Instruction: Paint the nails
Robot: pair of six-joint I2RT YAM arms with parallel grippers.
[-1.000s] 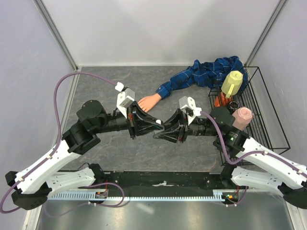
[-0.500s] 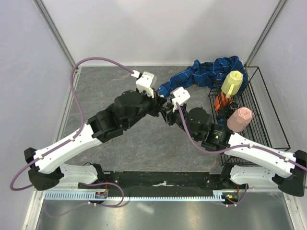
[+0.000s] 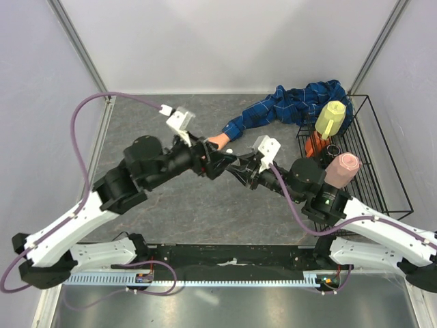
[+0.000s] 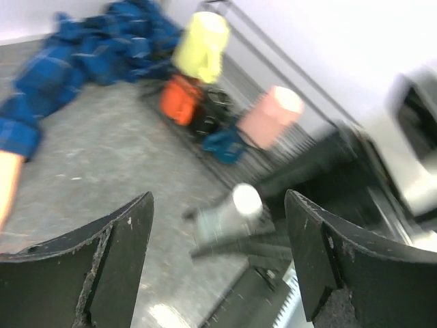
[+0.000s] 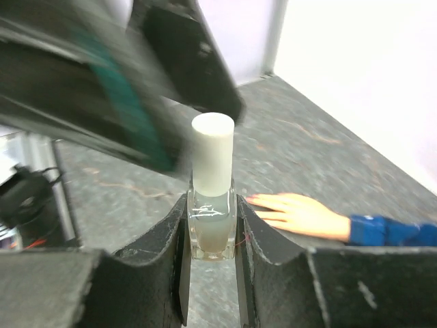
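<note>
The step in hand looks like opening the polish, not painting yet. The right arm (image 3: 355, 219) reaches to the middle of the worktop (image 3: 136, 123), and its jaws pinch the glass body of a small clear bottle (image 5: 212, 229), upright in the right wrist view, with the white cap (image 5: 212, 154) on. The left arm (image 3: 102, 198) comes in from the opposite side. Its jaws are spread wide with nothing between them, and they face the cap end of the bottle without touching it. The mannequin hand (image 3: 218, 141) lies flat just beyond the two arms, nearer the far edge. Its blue plaid sleeve (image 3: 273, 109) trails off to the far right corner beside a wire rack (image 3: 382, 178) at the right edge. The nails (image 5: 254, 199) point toward the left edge and are too small to judge for polish. Next, the left jaws should line up around the cap, close on it only, and twist while the right arm keeps the bottle steady. Both wrist views are blurred, so slowing down before closing would help.
</note>
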